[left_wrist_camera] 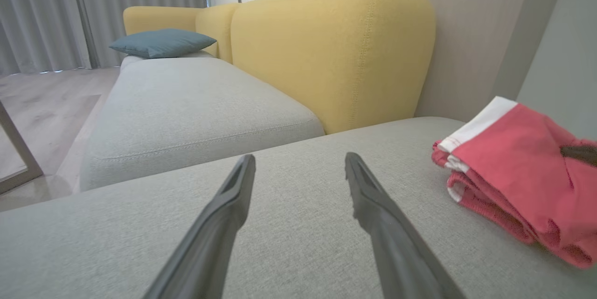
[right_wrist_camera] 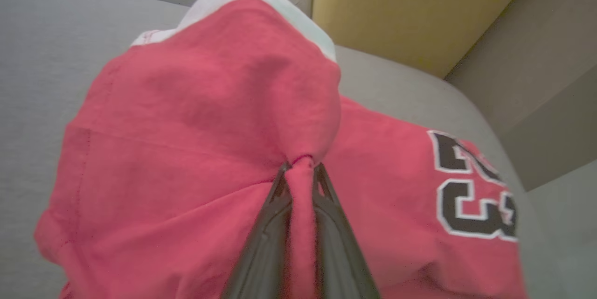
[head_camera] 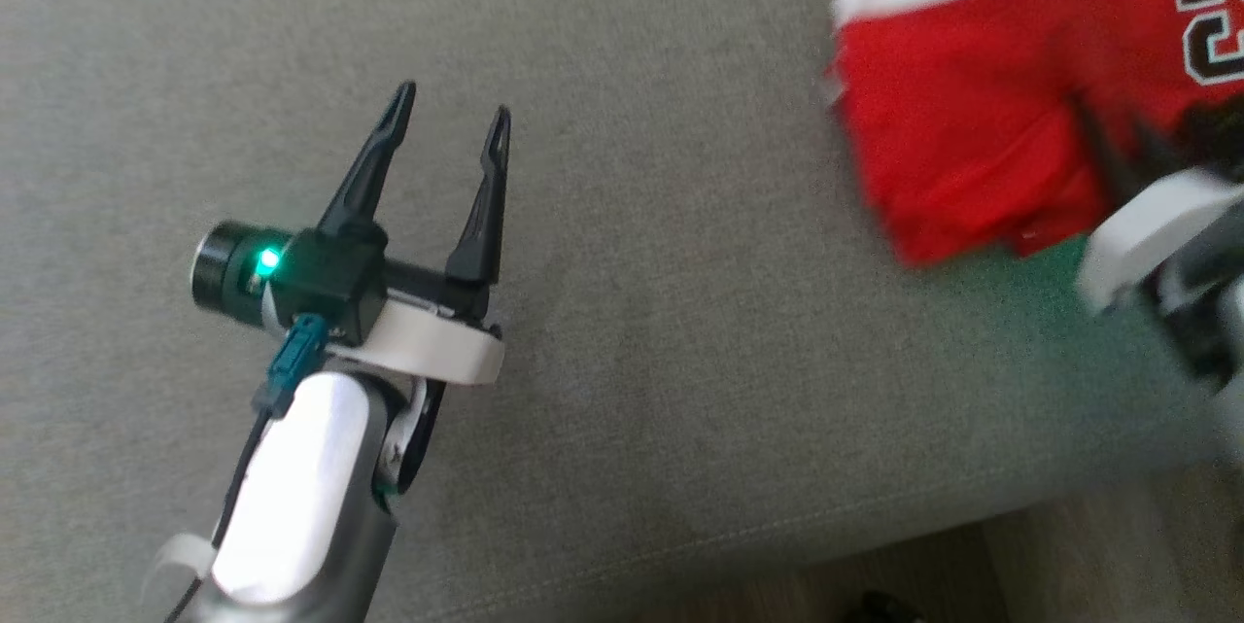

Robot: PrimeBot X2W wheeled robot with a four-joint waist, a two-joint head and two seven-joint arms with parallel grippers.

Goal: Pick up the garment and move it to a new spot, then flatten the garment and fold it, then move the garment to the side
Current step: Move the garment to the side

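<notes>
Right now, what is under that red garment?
The red garment rests on the grey sofa seat, pinched by the right gripper. Anything else beneath it is covered by the cloth.

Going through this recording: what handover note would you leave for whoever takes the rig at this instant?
Left gripper: open, empty, over the grey sofa seat, apart from the red garment.
Right gripper: shut on a pinch of the red garment.
Red garment: in folded layers, toward the robot's right on the seat.
Under way: folding, apparently.
Left: finish the fold, then release.
</notes>
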